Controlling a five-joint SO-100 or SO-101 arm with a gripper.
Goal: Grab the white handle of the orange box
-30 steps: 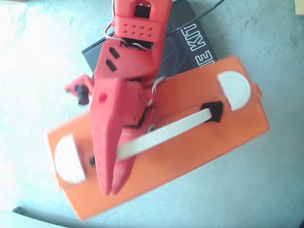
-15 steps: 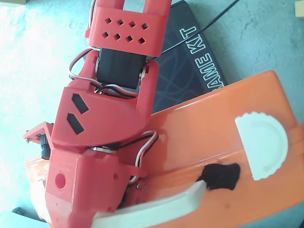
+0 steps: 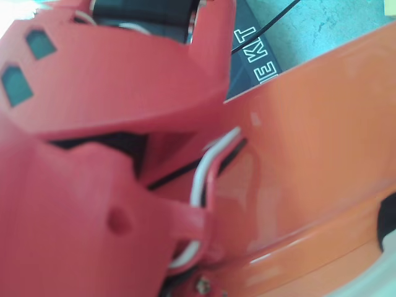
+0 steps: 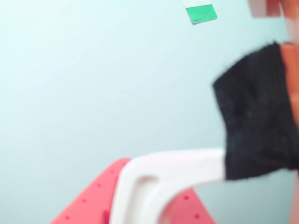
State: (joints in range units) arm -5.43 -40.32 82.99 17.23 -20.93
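Note:
In the wrist view the white handle runs left from its black mount and bends down at its left end. It lies across the tip of one red finger of my gripper. The second finger is hidden, so the frames do not show whether the jaws are closed on the bar. A sliver of the orange box shows at the right edge. In the overhead view the orange box fills the right side. My red arm covers the left and hides the gripper.
The flat black lettered box lies behind the orange box on the pale green table. White and black cables run along my arm. A green tag lies on the table at the top of the wrist view.

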